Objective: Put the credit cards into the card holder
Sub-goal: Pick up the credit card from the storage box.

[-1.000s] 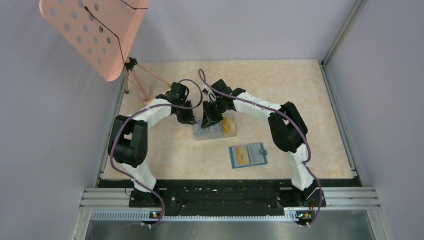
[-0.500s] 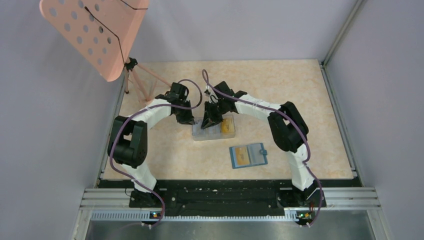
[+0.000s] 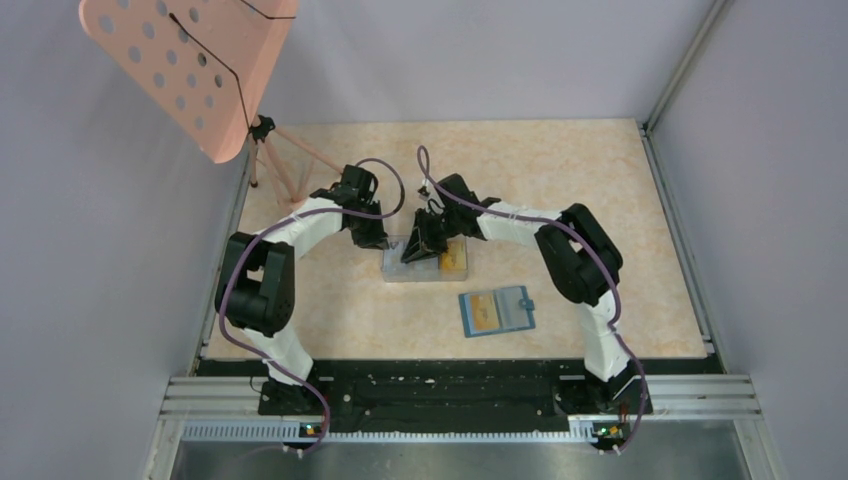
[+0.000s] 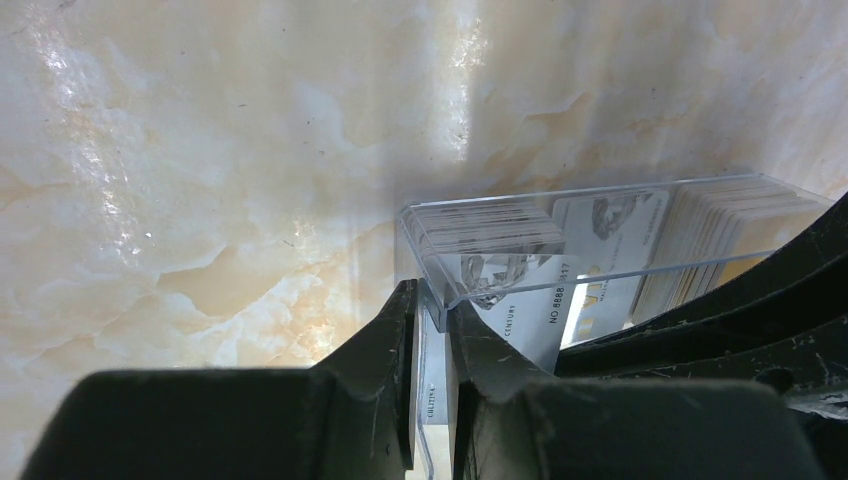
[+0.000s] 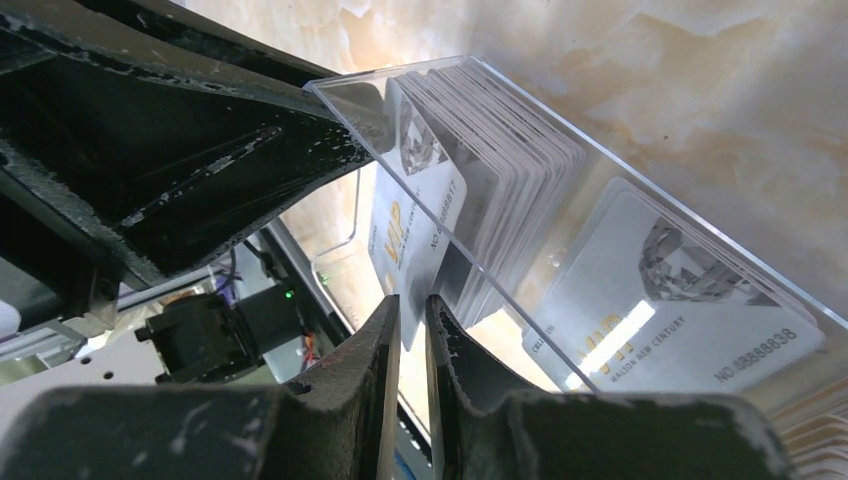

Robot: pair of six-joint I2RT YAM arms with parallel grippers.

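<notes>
- At the table's centre, seen from above, the clear box lay with both arms bent over it. The credit cards stood loosely on edge inside, the yellow ones toward its 3 o'clock end.
- The left gripper was clamped on the box's end wall at 9 o'clock, its fingers almost together with only the thin plastic between them.
- The right gripper reached into the box from the 12 o'clock side. Its fingers looked pinched on the edge of one whitish card that stood apart from the stack.
- The card holder lay open at 4 o'clock from the box, well apart from it, with an orange-yellow card already in its 9 o'clock half.
- Risk, the pinch: so little of the card sat between the fingers that it could have twisted or slipped free on the lift.
- Risk, the stack: the cards leaned against one another, so a neighbour might have ridden up by friction and dropped onto the table.
- Risk, the box: had the left clamp slid off the smooth wall, the box could have risen or tipped and spilled the cards.
- Risk, the rim: a tilted card might have caught there and been knocked loose.
</notes>
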